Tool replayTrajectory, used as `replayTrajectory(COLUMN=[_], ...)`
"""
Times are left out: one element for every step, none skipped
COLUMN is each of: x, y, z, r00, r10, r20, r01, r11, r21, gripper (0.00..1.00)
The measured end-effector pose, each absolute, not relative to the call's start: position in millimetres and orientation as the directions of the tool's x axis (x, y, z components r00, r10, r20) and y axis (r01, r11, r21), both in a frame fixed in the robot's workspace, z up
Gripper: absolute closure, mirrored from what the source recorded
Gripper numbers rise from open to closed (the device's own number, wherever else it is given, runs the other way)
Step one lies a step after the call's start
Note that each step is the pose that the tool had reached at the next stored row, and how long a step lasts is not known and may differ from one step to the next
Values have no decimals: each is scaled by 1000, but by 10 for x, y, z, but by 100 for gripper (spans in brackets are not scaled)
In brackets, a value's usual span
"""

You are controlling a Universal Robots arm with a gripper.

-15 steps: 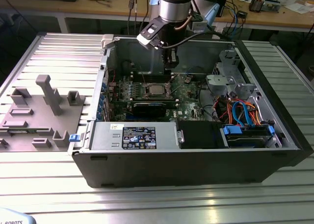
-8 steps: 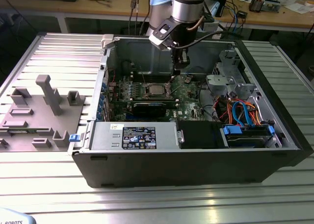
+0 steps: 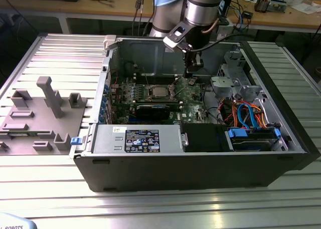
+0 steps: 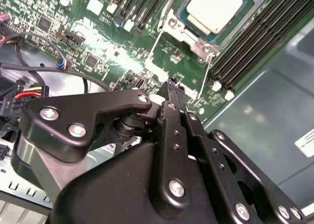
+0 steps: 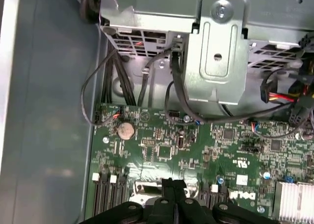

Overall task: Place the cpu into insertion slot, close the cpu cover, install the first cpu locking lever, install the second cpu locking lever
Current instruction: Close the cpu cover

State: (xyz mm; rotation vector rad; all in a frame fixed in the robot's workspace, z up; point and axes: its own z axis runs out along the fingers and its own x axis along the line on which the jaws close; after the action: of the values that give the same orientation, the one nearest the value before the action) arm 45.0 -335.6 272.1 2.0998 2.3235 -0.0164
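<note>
The cpu point(image 4: 215, 7) lies in its socket on the green motherboard point(image 4: 105, 47), dull silver top up, and also shows in the exterior view as the cpu point(image 3: 159, 92). The cpu cover point(image 4: 195, 38) lies flat as a silvery frame around it. Two thin wire levers point(image 4: 153, 51) stick out past the socket's end toward my gripper; I cannot tell whether they are latched. My gripper point(image 4: 170, 86) is shut, its black fingers pressed together with nothing seen between them. Its tip hovers just off the socket's corner, close to one lever's end. In the exterior view the gripper point(image 3: 192, 77) hangs on the socket's right.
The open computer case point(image 3: 200, 164) has tall walls all round. A metal drive bracket point(image 5: 218, 47) and cable bundles point(image 5: 171, 87) stand close to the gripper. Memory slots point(image 4: 255, 42) flank the socket. A grey fixture block point(image 3: 45, 113) sits outside on the exterior view's left.
</note>
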Motion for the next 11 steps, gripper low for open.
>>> replayTrajectory(x=[473, 505, 553, 575, 592, 611, 617, 617, 617, 613, 598], y=[-3357, -3357, -3356, -3356, -3357, -3357, -3357, -3356, -3356, -3356, -3356], z=[2709, 2692, 2669, 2658, 2646, 2619, 2585, 2559, 2545, 2540, 2541], r00=[-101, -100, -100, -100, -100, -100, -100, -100, -99, -100, -100], r10=[995, 995, 995, 995, 995, 995, 995, 995, 995, 995, 995], r20=[-14, -13, -13, -12, -12, -11, -11, -11, -11, -11, -11], r01=[995, 995, 995, 995, 995, 995, 995, 995, 995, 995, 995], r11=[101, 100, 100, 100, 100, 99, 99, 99, 99, 99, 100], r21=[-3, -5, -9, -10, -12, -14, -17, -17, -18, -18, -18], gripper=[89, 89, 89, 89, 89, 89, 89, 89, 89, 89, 89])
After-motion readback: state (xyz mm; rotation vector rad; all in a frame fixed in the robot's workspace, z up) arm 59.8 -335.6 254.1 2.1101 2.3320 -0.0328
